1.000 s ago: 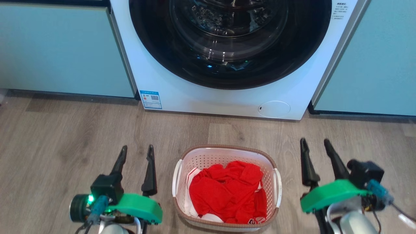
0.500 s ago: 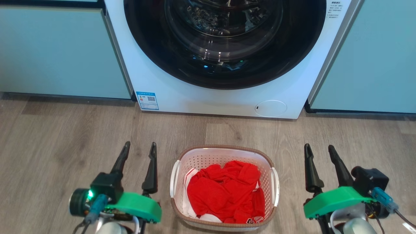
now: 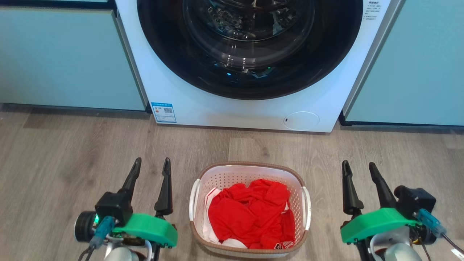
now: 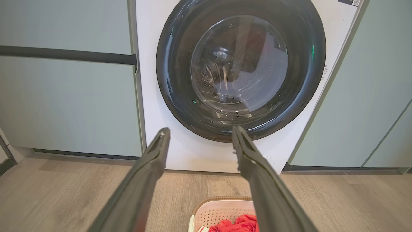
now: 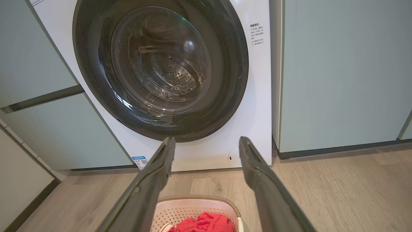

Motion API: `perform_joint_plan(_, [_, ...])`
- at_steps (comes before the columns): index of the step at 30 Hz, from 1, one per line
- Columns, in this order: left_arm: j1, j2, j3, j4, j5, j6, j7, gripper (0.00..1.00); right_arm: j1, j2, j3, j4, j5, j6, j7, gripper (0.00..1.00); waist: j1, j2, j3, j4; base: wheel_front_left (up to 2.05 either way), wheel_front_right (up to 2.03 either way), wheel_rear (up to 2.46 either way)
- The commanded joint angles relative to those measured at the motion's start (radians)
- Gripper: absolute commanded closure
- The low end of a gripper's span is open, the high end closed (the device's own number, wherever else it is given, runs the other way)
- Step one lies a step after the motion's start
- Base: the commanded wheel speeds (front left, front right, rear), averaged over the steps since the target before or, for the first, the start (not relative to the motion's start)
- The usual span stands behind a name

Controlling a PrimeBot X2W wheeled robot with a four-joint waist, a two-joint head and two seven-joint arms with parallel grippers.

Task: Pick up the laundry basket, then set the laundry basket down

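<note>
two spread claws (image 3: 152, 162) (image 3: 358, 164) flank the laundry basket (image 3: 250, 173).

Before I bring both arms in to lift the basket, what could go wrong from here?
1. The left gripper and right gripper stand open, apart from the basket; its slim side handles hug the walls, so a grip could slip.
2. The red clothes sit heaped toward the near end; an uneven lift may tip it.
3. The washing machine stands close ahead; a forward swing might hit it.

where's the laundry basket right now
Head view: the laundry basket sits on the floor, bottom centre, between the left gripper and right gripper, before the washing machine.
</note>
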Motion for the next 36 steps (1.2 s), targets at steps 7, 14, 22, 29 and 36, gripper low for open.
perform_joint_plan(7, [-0.031,-0.006,0.029,-0.019,-0.022,-0.003,-0.009,0.00,-0.030,-0.005,0.028,-0.025,0.001,0.007,-0.013,0.00,0.0001,0.0000,-0.003,-0.005,0.00,0.00,0.00])
perform_joint_plan(14, [0.000,0.000,-0.002,0.022,-0.070,0.000,0.000,1.00,0.000,0.000,0.007,0.007,-0.001,0.000,0.000,1.00,0.0001,0.0000,-0.001,-0.009,0.00,0.00,0.00])
perform_joint_plan(22, [0.011,0.003,0.007,0.062,-0.133,-0.004,0.015,1.00,0.003,-0.001,0.006,0.046,0.057,0.000,0.012,1.00,0.0001,0.0000,0.000,-0.015,0.00,0.00,0.00])
perform_joint_plan(29, [0.002,0.008,0.022,0.069,-0.212,-0.013,0.031,1.00,-0.006,-0.006,-0.002,0.051,0.131,0.001,0.029,1.00,0.0001,0.0000,0.001,-0.022,0.00,0.00,0.00])
perform_joint_plan(36, [-0.007,0.012,0.036,0.076,-0.291,-0.023,0.047,1.00,-0.015,-0.010,-0.011,0.055,0.204,0.001,0.045,1.00,0.0001,0.0000,0.002,-0.029,0.00,0.00,0.00])
